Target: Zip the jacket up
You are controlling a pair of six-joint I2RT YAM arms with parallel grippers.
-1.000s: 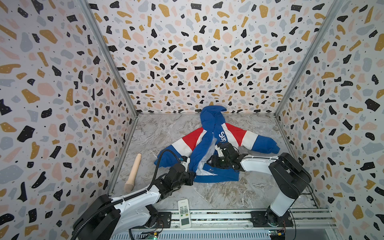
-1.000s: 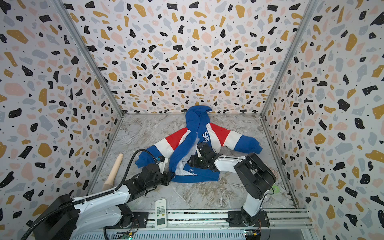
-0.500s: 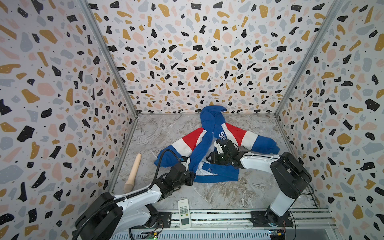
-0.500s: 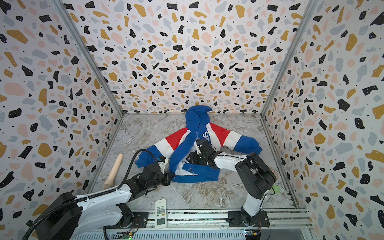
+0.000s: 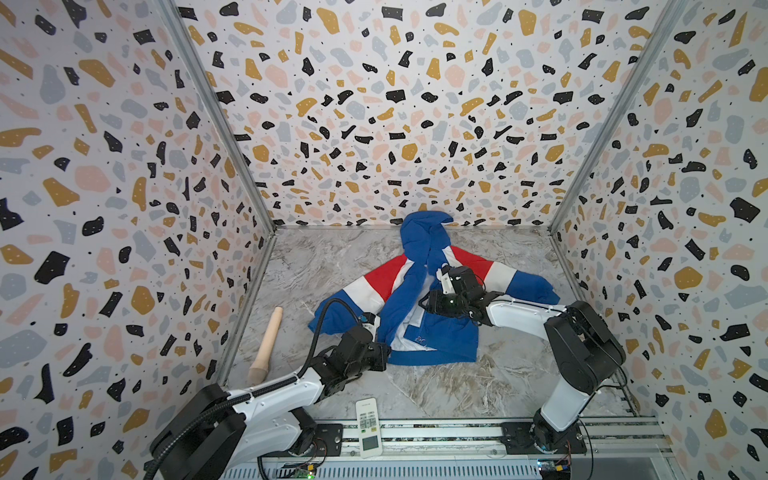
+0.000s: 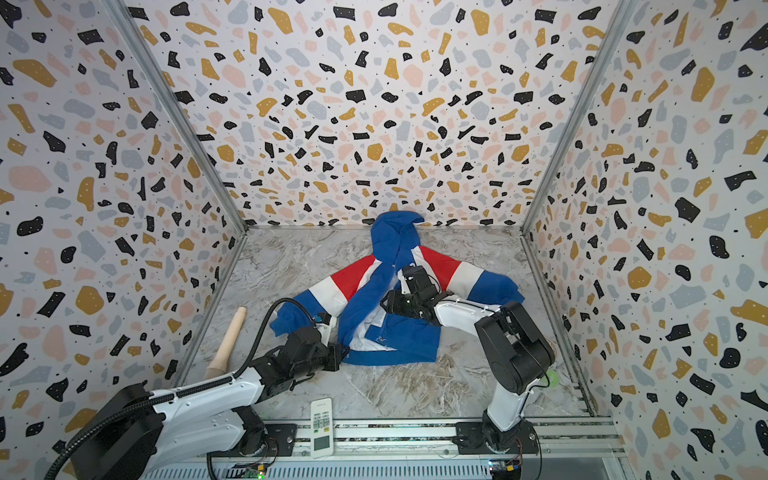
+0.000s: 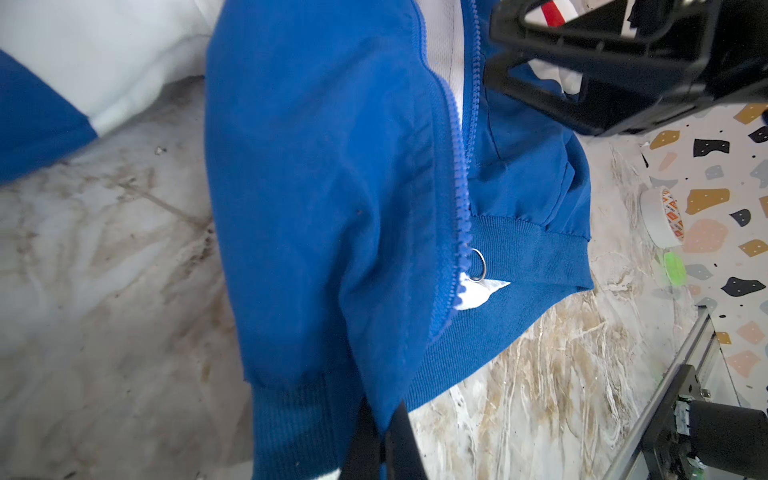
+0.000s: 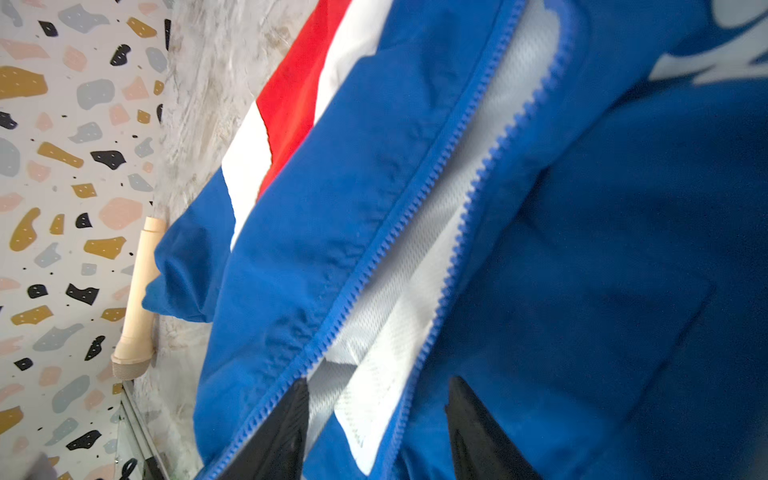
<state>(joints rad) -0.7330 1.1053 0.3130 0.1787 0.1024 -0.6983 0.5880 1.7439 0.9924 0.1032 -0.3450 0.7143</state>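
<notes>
- The jacket (image 5: 451, 338) (image 6: 401, 343) is lying flat in the middle of the tabletop (image 5: 332, 266). Its hood is reaching the far edge, and its striped sleeves are spreading out to both sides.
- The zipper (image 7: 457, 174) is standing open, with white lining showing in the gap. A small silver ring (image 7: 478, 264) is hanging at its bottom end, right by the hem.
- The left gripper (image 5: 384, 353) (image 7: 382, 419) is squeezing tight on the blue hem at the jacket's near left corner.
- The right gripper (image 5: 426, 301) (image 8: 378, 415) is reaching over the jacket's front from the right. Its fingers (image 8: 286, 428) are standing apart, one on each side of the open gap, and they are not pinching the cloth.
- A wooden stick (image 5: 268, 343) is lying along the left edge, apart from the jacket.
- A white remote (image 5: 368, 426) is sitting at the near edge, between the two arms.
- A roll of tape (image 7: 660, 216) is sitting by the right edge.
</notes>
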